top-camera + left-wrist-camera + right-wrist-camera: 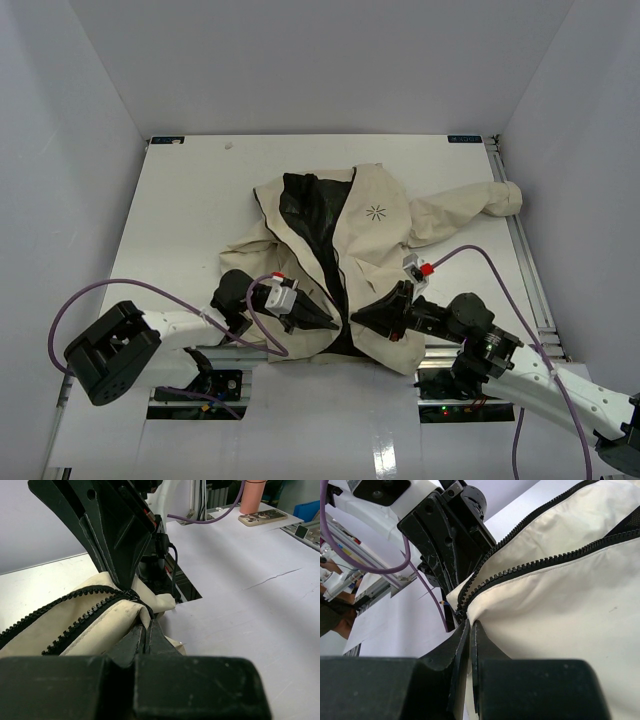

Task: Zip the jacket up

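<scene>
The jacket lies open on the counter, with my left gripper and right gripper each clamped on its hem by the zipper. I judge I'm lining up the zipper's ends, and next they must seat together squarely.

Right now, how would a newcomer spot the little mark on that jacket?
A cream jacket lies spread on the white table, its front open on black lining. On the cream chest panel just right of that lining sits a small dark starburst logo, the only printed mark on plain fabric.
</scene>
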Controlling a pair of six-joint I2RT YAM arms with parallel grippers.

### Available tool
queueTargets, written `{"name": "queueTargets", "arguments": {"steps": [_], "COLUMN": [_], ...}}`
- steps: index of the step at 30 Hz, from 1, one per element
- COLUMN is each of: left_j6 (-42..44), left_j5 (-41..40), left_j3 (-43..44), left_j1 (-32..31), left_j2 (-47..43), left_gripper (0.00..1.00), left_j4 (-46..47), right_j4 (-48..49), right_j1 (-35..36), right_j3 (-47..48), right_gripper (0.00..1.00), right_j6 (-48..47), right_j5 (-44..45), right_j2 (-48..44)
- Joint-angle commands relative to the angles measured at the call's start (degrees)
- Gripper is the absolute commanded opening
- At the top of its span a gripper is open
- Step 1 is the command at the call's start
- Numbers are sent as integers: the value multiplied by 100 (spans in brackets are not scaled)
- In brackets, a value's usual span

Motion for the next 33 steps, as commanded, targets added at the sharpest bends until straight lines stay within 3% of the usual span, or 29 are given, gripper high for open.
{"name": "queueTargets", "arguments": {"steps": [1, 9, 23, 30, 33], "left_j6": [-144, -412, -145, -555, -197], "left_j5": [701, 993, 835, 718, 562], "left_j3": [3, 24, 138, 60, 82], "left_j1": [-24, -18, -18, -18, -18], "left_j2": [45, 373, 313, 474, 250], "left_gripper": [0, 0, 0, 0, 0], "left_j4": [-220, -84, -947, -521, -1084], "right_j4": [255, 100, 387, 161, 38], "right_j1": [-46, -55, -46, -46, -46], "right_j3": [677, 820, 788, 944, 968], "right_gripper": [8, 8, 8, 8, 8], "right_j6": [-379, -549, -969, -999, -1015], "right_j5": [354, 540, 1017, 1188, 1257], "right_j2": [143, 277, 292, 236, 231]}}
